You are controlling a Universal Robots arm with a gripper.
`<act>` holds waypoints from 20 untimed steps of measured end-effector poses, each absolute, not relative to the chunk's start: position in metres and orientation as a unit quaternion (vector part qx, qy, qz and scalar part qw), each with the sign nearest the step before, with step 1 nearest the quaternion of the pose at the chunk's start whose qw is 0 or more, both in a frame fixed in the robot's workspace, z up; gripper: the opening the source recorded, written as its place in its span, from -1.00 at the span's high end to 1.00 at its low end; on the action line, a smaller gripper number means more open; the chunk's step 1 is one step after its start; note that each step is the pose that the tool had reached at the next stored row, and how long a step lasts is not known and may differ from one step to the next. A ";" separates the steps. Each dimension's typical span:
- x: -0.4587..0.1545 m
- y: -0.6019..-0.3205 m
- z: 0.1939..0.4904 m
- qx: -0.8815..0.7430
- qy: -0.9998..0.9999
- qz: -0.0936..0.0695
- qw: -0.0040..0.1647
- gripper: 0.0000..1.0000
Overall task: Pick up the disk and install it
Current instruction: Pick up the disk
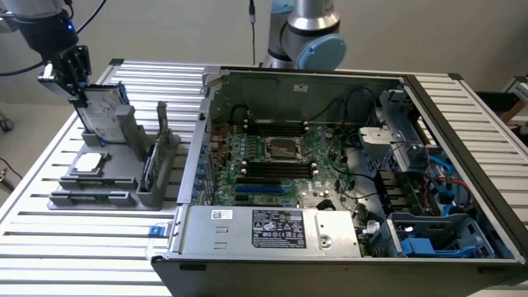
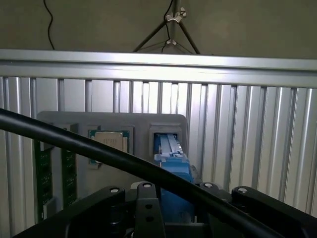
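Observation:
The disk (image 1: 103,106) stands upright in a slot at the back of the grey holder (image 1: 99,189), on the exterior view's left. It is silver-grey with a white label and a blue side rail. My gripper (image 1: 81,91) hangs straight down onto the disk's top edge, its black body just above. In the wrist view the disk's blue rail (image 2: 171,157) rises out of the holder's slot directly under my gripper (image 2: 172,201), partly crossed by a black cable (image 2: 99,151).
The holder also carries a square processor chip (image 1: 88,162) and green memory sticks (image 2: 43,168). An open computer case (image 1: 210,124) lies on the slatted table, with a grey power supply (image 1: 272,229) at its front and a blue drive bay (image 1: 429,238) at the right.

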State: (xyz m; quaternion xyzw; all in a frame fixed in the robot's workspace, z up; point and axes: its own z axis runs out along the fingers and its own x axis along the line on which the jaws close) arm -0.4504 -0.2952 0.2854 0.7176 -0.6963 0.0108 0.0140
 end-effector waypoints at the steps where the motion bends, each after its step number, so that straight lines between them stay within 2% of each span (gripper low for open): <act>1: -0.450 -0.295 0.285 0.718 -0.696 0.011 0.014 0.34; 20: -0.450 -0.295 0.285 0.718 -0.696 0.012 0.015 0.34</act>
